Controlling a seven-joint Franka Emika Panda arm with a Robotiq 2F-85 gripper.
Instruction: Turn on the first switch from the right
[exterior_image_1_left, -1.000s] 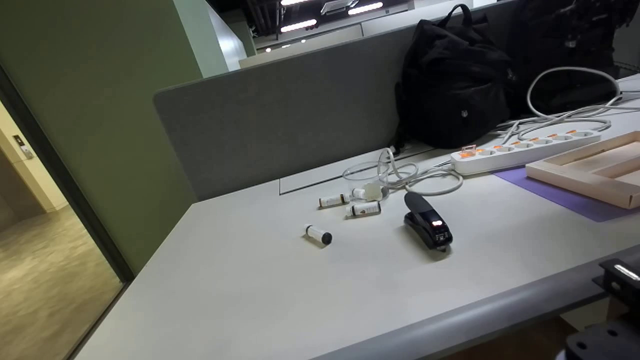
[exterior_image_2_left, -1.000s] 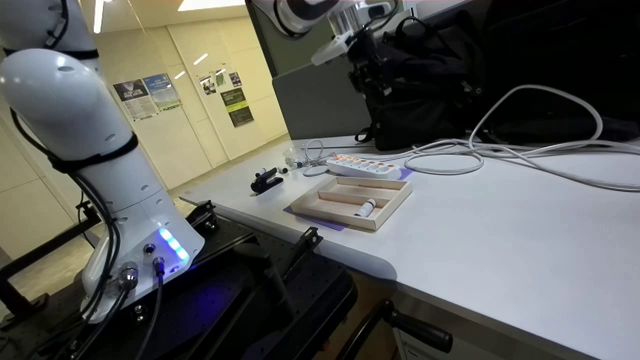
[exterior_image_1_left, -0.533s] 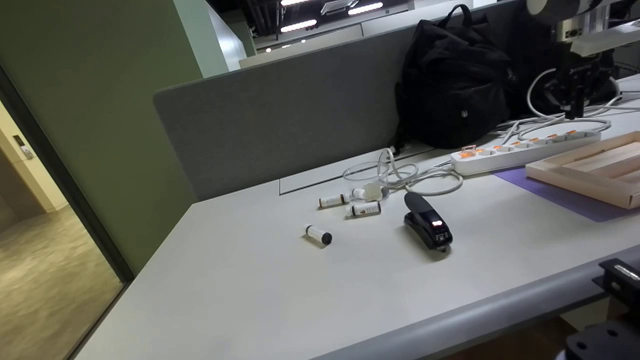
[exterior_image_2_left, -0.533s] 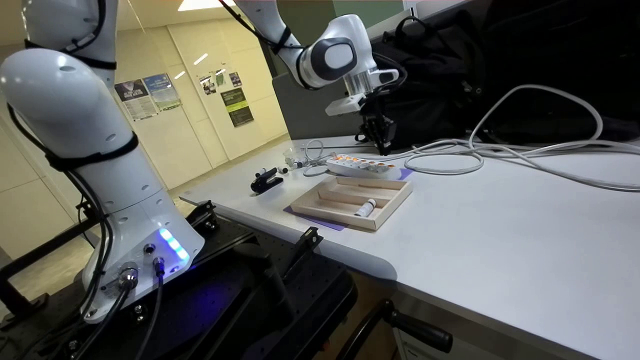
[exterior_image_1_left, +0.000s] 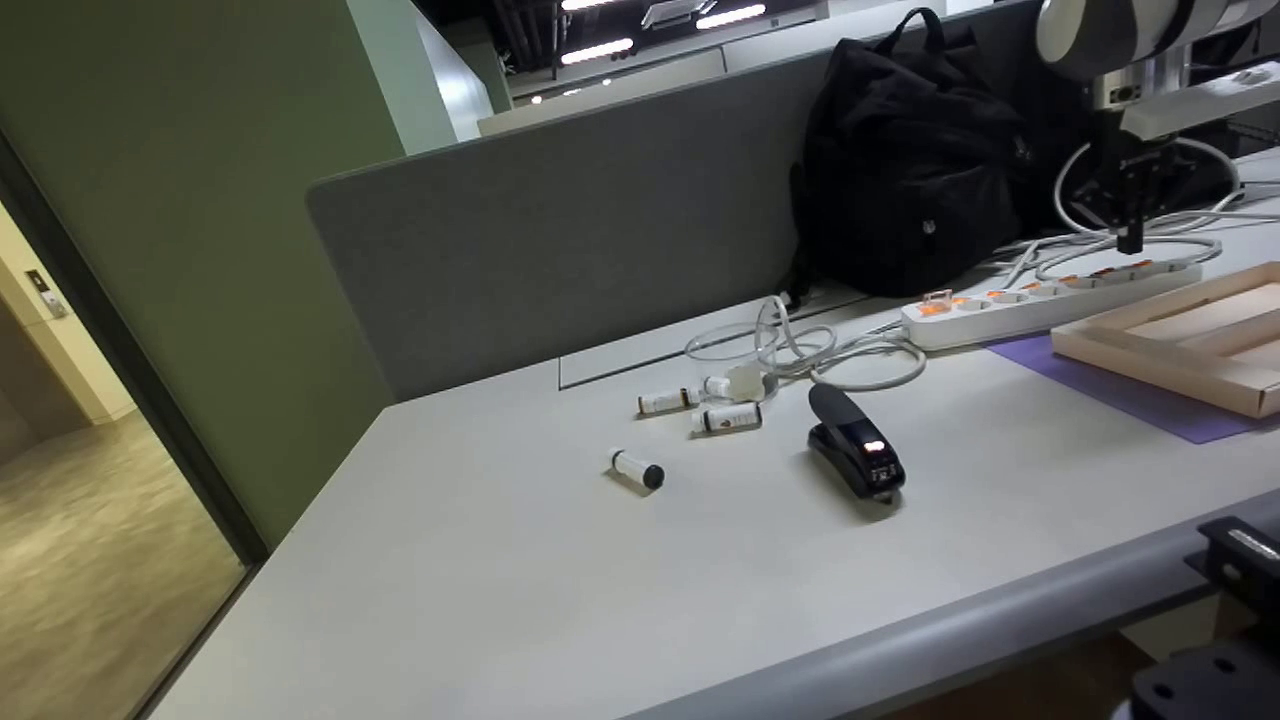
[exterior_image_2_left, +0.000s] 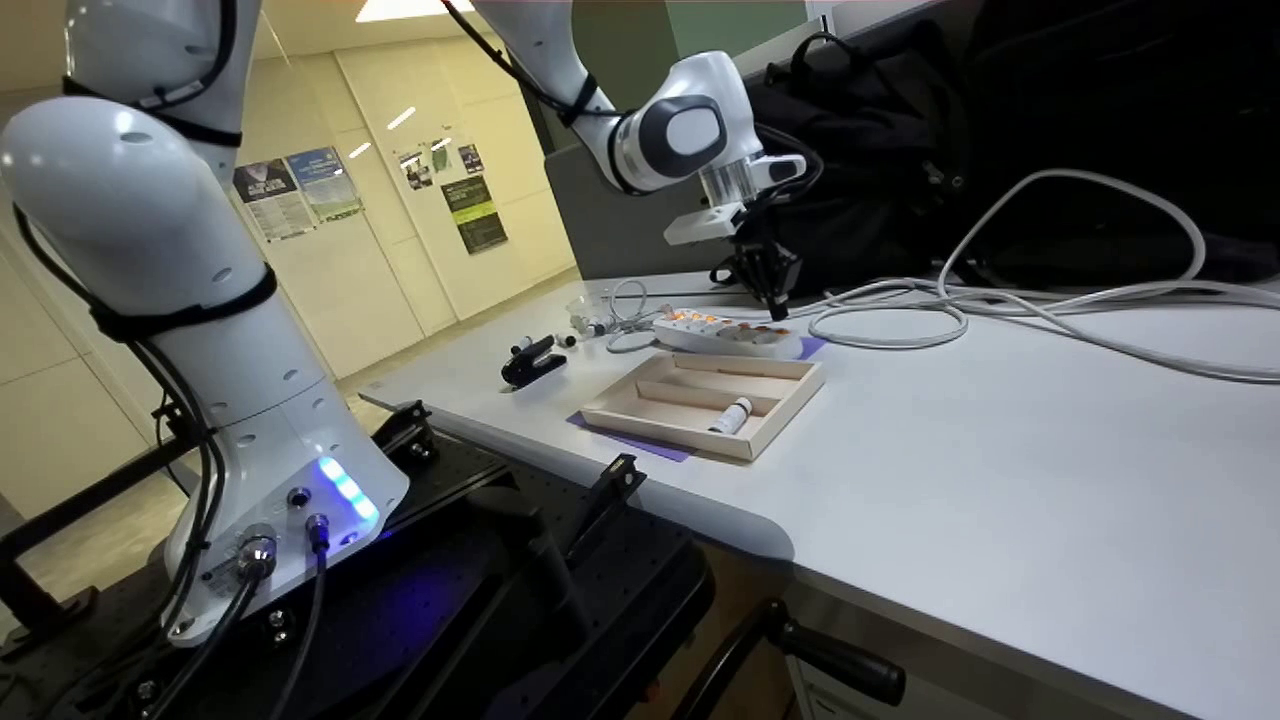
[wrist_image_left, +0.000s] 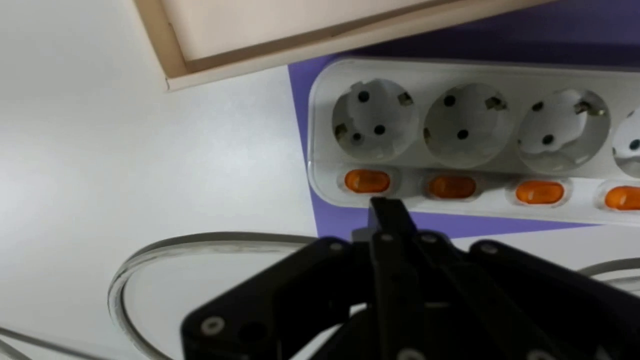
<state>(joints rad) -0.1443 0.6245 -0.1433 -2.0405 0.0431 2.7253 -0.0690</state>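
The white power strip (wrist_image_left: 500, 70) bears a row of orange rocker switches beside its sockets. Its end switch (wrist_image_left: 367, 180), leftmost in the wrist view, belongs to the strip's right end in both exterior views, making it the first from the right. My gripper (wrist_image_left: 392, 204) is shut, fingers together with nothing between them. The fingertips point down close to that end switch, overlapping the strip's edge in the wrist view. In an exterior view the gripper (exterior_image_1_left: 1130, 246) hovers a little above the strip's right part; a small gap shows. Whether the switch is on cannot be told.
A wooden tray (exterior_image_2_left: 700, 432) holding a small bottle (exterior_image_2_left: 732, 416) lies beside the strip, over a purple sheet (exterior_image_1_left: 1110, 395). Cables (exterior_image_2_left: 900, 320) loop behind. A black backpack (exterior_image_1_left: 910, 180) stands at the divider. A stapler (exterior_image_1_left: 856, 445) and several small bottles lie farther along.
The arm has come down from high above to just over the power strip's right end. The gripper's fingers have come together. The objects on the table have not moved.
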